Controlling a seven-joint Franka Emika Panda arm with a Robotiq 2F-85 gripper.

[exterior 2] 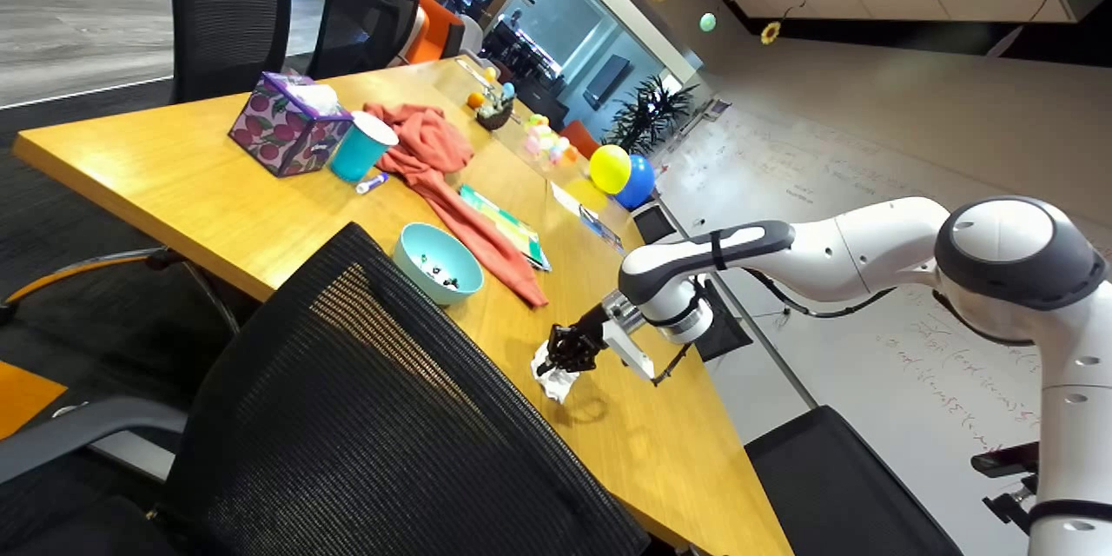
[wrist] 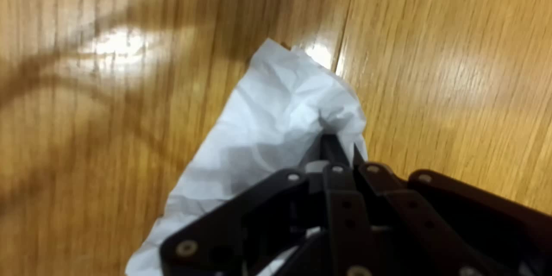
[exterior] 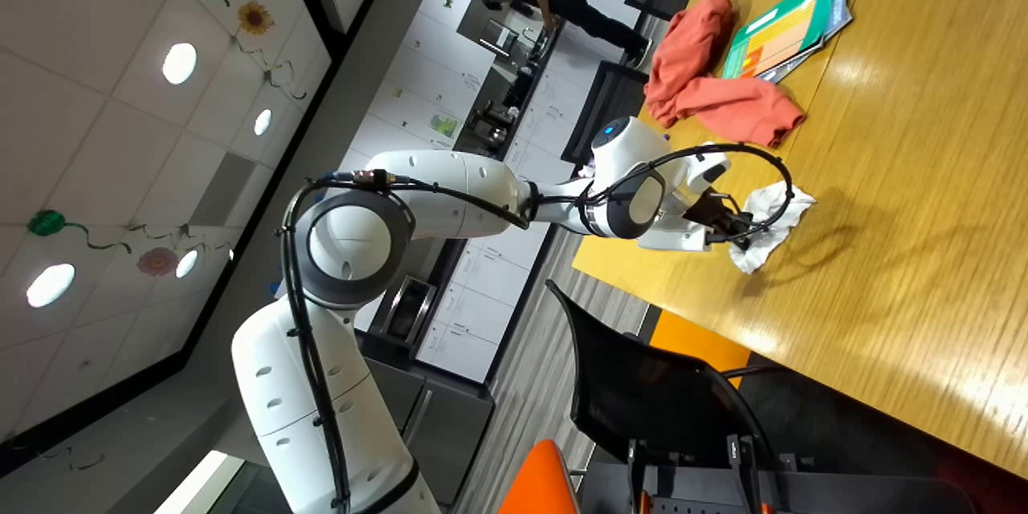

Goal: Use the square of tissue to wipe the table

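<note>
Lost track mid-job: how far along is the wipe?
Done: the tool looks shut on the tissue, whose folds gather there. In hand: the tissue seems laid against the table for wiping. Left: probably wiping strokes, then letting go, since it's gripped; how much is wiped doesn't show.

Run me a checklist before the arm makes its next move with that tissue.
1. Grip on the tissue: ok; the gripper is closed on it.
2. Tissue pressed against the table: cannot tell; it appears to lie low there, but firm contact does not show.
3. Tissue spread flat: not ok; it is crumpled.
4. Red-orange cloth away from the tissue: ok; the two lie apart in both exterior views.
5. Teal bowl away from the gripper: ok; it stands apart in an exterior view.
</note>
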